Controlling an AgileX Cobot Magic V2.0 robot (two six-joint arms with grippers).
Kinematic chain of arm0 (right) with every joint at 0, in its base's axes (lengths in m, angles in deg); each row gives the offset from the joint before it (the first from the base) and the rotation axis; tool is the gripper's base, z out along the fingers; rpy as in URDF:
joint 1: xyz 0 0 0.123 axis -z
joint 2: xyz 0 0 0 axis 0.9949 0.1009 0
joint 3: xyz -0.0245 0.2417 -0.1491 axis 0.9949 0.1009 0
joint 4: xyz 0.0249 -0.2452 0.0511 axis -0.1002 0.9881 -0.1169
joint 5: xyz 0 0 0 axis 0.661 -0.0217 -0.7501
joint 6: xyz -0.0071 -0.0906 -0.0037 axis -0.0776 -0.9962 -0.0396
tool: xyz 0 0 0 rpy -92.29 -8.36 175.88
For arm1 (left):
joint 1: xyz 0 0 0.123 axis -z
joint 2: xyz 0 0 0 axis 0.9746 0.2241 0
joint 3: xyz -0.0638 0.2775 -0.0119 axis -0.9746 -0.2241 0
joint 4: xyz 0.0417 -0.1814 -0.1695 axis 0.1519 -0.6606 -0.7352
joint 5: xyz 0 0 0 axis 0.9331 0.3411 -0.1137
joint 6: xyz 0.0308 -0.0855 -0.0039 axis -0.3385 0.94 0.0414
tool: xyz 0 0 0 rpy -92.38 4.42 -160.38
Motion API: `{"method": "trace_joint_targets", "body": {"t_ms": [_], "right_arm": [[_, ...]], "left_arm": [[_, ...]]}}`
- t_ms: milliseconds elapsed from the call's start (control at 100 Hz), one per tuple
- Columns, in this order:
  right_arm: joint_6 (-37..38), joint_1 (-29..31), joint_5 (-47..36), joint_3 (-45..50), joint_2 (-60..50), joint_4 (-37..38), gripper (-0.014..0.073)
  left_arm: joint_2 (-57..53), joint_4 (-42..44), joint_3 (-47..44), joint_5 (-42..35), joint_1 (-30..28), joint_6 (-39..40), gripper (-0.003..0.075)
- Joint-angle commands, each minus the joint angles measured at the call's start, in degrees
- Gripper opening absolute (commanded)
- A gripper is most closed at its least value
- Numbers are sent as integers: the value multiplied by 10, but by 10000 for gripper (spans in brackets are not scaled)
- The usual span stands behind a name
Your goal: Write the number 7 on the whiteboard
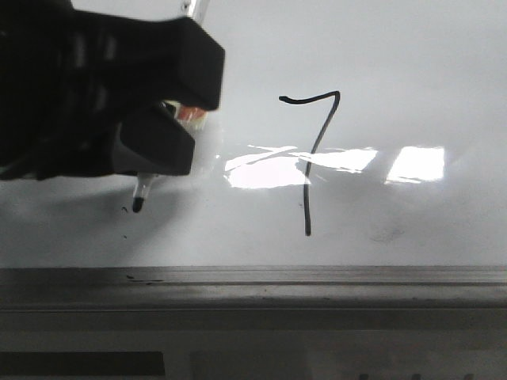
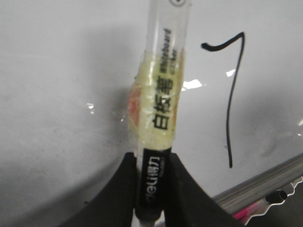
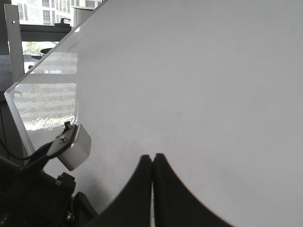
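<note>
The number 7 (image 1: 310, 158) is drawn in thin black line on the whiteboard (image 1: 412, 87), with a wavy top bar and a long stem. My left gripper (image 1: 170, 119) hangs well left of it, shut on a clear whiteboard marker (image 1: 143, 190) wrapped in yellowish tape. The marker's dark tip points down at the board, beside a small speck; I cannot tell if it touches. In the left wrist view the marker (image 2: 158, 104) runs up from between the fingers (image 2: 191, 194), with the number 7 (image 2: 230, 109) off to one side. My right gripper (image 3: 152, 158) is shut and empty over bare whiteboard (image 3: 213, 80).
A grey metal edge rail (image 1: 253, 285) runs along the board's near side and also shows as a rail (image 2: 265, 182) in the left wrist view. Bright window glare (image 1: 333, 162) crosses the 7's stem. The metal block (image 3: 75, 145) in the right wrist view is the left arm's wrist camera.
</note>
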Motion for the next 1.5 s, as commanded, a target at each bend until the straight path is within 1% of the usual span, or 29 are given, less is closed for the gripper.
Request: {"method": "trace_joint_targets", "body": {"t_ms": [0, 180, 420, 480, 550, 620, 670, 720, 770, 810, 960, 1020, 1150, 1200, 1230, 1320, 1360, 1410, 1460, 1490], "right_arm": [[-3, 0, -7, -19, -4, -7, -65], [-3, 0, -9, -9, -4, -7, -65], [-3, 0, -28, 3, -4, -7, -65], [-3, 0, -30, 3, -4, -7, -65], [-3, 0, -31, 3, -4, -7, -65], [-3, 0, -31, 3, -4, -7, -65], [-3, 0, -31, 3, -4, -8, -65], [-3, 0, -31, 3, -4, -9, -65], [-3, 0, -31, 3, -4, -11, -65], [-3, 0, -31, 3, -4, -14, -65], [-3, 0, -31, 3, -4, -20, -65], [-3, 0, -30, 3, -4, -20, -65], [-3, 0, -29, 3, -11, -20, -65], [-3, 0, -22, 3, -17, -20, -65], [-3, 0, -22, 3, -22, -20, -65], [-3, 0, -22, 5, -42, -20, -65], [-3, 0, -26, 7, -52, -20, -65], [-3, 0, -29, 14, -67, -20, -65], [-3, 0, -32, 28, -86, -20, -65], [-3, 0, -37, 42, -99, -20, -65]], "left_arm": [[7, 8, 20, -21, 7, 62, -20], [24, 10, 20, -70, 7, 80, -20], [26, 16, 20, -84, 3, 81, -20], [26, 16, 20, -84, -2, 81, -8], [26, 16, 20, -83, -5, 81, 62], [26, 16, 20, -85, -5, 81, 183], [26, 16, 20, -85, -5, 81, 294], [26, 16, 20, -86, -5, 81, 375], [26, 16, 20, -87, -5, 81, 423], [26, 16, 20, -89, -5, 81, 440], [24, 16, 20, -96, -5, 81, 447], [16, 16, 22, -97, -5, 81, 464], [-38, 17, 31, -98, 8, 51, 476], [-65, 32, 32, -98, 15, 44, 476], [-81, 37, 32, -97, 21, 32, 476], [-134, 33, 30, -97, 41, -45, 465], [-158, 32, 25, -98, 50, -70, 447], [-189, 16, 17, -99, 59, -101, 400], [-220, -9, 1, -107, 66, -125, 311], [-244, -24, -10, -113, 70, -131, 225]]}}
